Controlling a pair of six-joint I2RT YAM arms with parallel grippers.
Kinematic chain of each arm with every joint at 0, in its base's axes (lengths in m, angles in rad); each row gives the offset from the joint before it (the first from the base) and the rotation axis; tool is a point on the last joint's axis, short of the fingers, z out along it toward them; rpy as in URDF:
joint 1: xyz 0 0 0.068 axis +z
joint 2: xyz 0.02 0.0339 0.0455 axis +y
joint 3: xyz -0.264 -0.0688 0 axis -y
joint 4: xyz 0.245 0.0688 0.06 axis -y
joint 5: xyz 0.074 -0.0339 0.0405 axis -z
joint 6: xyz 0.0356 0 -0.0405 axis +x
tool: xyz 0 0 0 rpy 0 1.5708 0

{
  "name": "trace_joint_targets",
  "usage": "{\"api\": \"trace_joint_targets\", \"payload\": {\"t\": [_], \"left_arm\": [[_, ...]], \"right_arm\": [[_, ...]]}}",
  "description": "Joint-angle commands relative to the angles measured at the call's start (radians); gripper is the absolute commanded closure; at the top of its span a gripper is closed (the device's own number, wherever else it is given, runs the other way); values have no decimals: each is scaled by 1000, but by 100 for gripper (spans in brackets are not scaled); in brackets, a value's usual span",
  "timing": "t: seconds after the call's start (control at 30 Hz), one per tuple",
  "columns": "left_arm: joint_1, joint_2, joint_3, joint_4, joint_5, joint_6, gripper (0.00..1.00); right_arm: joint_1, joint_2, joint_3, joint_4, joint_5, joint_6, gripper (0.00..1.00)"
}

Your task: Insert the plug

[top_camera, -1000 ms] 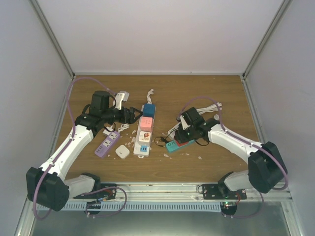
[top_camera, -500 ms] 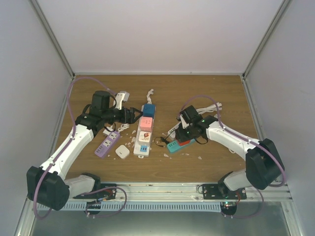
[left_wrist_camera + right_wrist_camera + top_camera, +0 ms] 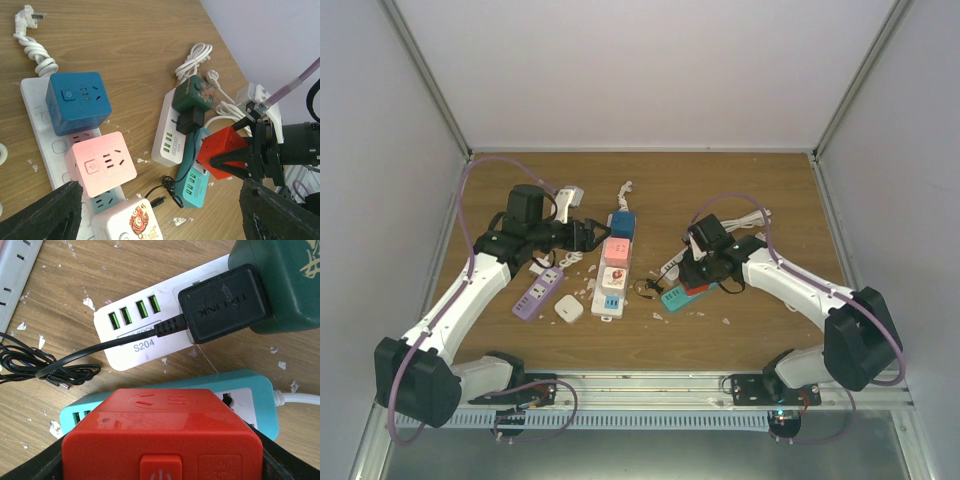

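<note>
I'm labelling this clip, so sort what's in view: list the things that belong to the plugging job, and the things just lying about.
In the job: red cube, held in the right pincer; teal strip below it.
Lying about: blue cube, pink cube, green cube, black adapter, purple strip.

The left arm (image 3: 470,290) extended from its base at the near edge, bent at the elbow and reached toward the middle. The left gripper (image 3: 586,236) pointed to the robot's right, its fingers spread wide and holding nothing. The right arm (image 3: 790,285) stretched forward and leftward with its wrist low. The right gripper (image 3: 696,272) angled downward, clamped on a red cube adapter (image 3: 162,440).
</note>
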Motion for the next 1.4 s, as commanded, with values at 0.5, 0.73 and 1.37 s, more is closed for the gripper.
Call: {"api": "trace_joint_targets", "payload": {"t": [0.5, 0.73, 1.37], "left_arm": [[-5, 7, 5, 22, -11, 13, 15], [-6, 13, 8, 22, -6, 12, 15], [-5, 10, 11, 18, 1, 10, 15]], "right_arm": [[-6, -19, -84, 17, -41, 60, 77], [-3, -66, -86, -16, -32, 89, 77], [186, 39, -62, 166, -108, 138, 78]]}}
